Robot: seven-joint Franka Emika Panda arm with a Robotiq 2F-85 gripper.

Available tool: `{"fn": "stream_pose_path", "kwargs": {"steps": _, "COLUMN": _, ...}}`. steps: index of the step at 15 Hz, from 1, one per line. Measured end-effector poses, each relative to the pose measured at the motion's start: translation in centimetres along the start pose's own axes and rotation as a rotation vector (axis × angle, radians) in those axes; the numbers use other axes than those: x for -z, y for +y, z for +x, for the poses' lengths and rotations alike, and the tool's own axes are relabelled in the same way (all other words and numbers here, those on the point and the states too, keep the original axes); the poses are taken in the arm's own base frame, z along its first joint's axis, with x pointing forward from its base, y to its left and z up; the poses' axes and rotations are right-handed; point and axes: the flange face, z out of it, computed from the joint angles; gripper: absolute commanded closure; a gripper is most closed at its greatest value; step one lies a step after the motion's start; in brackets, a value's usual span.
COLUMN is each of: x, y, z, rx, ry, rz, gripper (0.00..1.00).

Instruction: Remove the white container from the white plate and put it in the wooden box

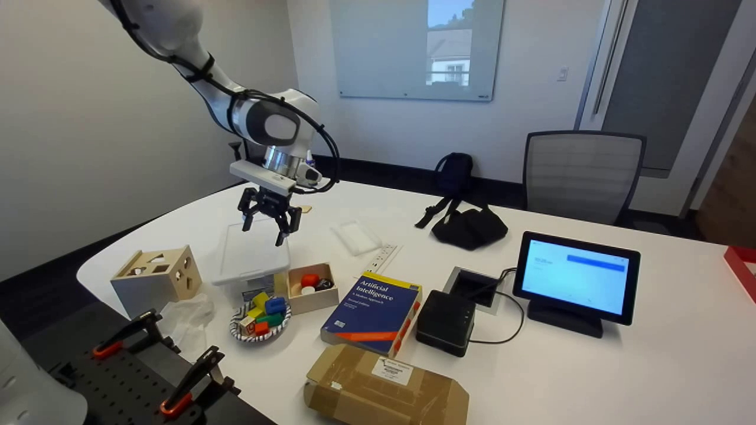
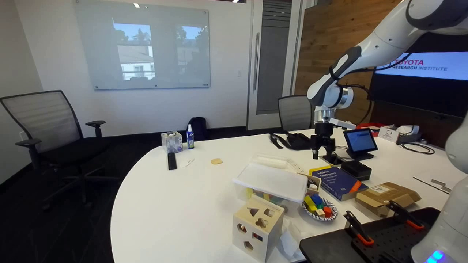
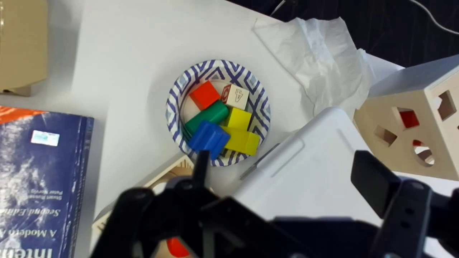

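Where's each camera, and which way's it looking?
An exterior view: above the table, facing the whiteboard over the book; arm, gripper, part of the base show.
An exterior view: above the table, facing the whiteboard past the wooden box with holes; arm, gripper, base show.
Wrist view: on the arm, looking down at the blue block; gripper fingers show.
Both exterior views share the table, book and whiteboard.

Pincer (image 1: pixel 264 231) downward, fingers (image 3: pixel 373 181) well apart

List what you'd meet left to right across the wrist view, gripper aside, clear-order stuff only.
Blue book → patterned bowl → crumpled white sheet → wooden box.
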Motion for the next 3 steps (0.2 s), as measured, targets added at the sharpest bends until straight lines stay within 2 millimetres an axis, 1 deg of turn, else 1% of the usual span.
{"fn": "stream_pose_path", "kwargs": {"steps": 3, "x": 0.1, "y": -1.5, "z": -1.8, "rx": 0.015, "ry": -0.003, "rz": -0.012, "gripper": 0.00}}
